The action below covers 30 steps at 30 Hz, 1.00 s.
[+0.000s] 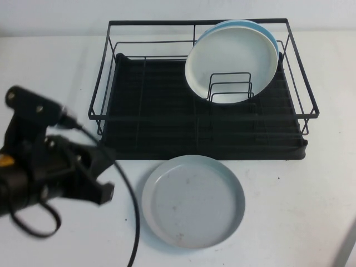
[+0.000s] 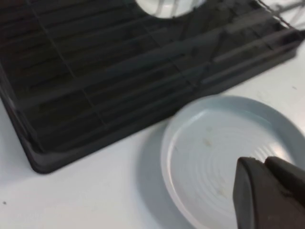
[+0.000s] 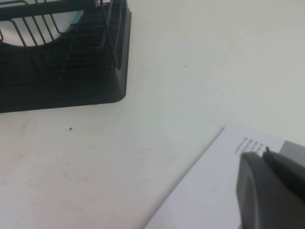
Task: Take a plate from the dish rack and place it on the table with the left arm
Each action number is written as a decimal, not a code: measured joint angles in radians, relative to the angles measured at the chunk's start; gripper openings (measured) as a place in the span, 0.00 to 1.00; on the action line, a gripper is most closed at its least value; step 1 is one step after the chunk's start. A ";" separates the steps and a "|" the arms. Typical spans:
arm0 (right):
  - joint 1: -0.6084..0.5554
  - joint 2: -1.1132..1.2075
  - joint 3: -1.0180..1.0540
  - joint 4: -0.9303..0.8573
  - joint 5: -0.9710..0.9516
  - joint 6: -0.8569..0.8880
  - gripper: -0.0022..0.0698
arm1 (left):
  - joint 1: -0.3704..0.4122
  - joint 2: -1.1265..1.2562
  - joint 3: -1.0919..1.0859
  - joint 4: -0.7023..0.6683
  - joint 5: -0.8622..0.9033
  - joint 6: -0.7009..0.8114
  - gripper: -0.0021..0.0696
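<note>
The pale grey plate [image 1: 193, 201] lies flat on the white table [image 1: 295, 211], just in front of the black wire dish rack [image 1: 167, 139]. My left gripper [image 1: 104, 190] is shut and empty, a little to the left of the plate and apart from it. In the left wrist view the closed fingertips [image 2: 259, 164] hang over the plate [image 2: 214, 143], with the rack [image 2: 95, 71] beyond. My right gripper [image 3: 263, 155] is shut and empty, off to the right of the rack [image 3: 62, 71].
A whiter plate [image 1: 232, 64] and a light blue plate [image 1: 266, 29] behind it stand upright in the rack's right rear. A white printed sheet [image 3: 205, 200] lies under my right gripper. The left arm's black cable [image 1: 133, 222] trails over the table's front.
</note>
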 joint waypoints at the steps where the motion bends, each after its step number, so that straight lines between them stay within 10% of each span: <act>1: 0.000 0.000 0.000 0.000 0.000 0.000 0.00 | 0.000 -0.037 0.021 0.005 0.015 -0.002 0.03; 7: 0.000 0.000 0.000 0.000 0.000 0.000 0.00 | 0.000 -0.234 0.060 0.191 0.104 -0.060 0.03; 13: 0.000 0.000 0.000 0.000 0.000 0.000 0.00 | 0.000 -0.404 0.125 0.540 0.207 -0.579 0.03; 18: 0.000 0.000 0.000 0.001 0.000 0.000 0.00 | 0.000 -0.501 0.280 0.721 0.078 -0.728 0.03; 30: 0.000 0.000 0.000 0.001 0.000 0.000 0.00 | 0.192 -0.842 0.698 0.755 -0.226 -0.823 0.03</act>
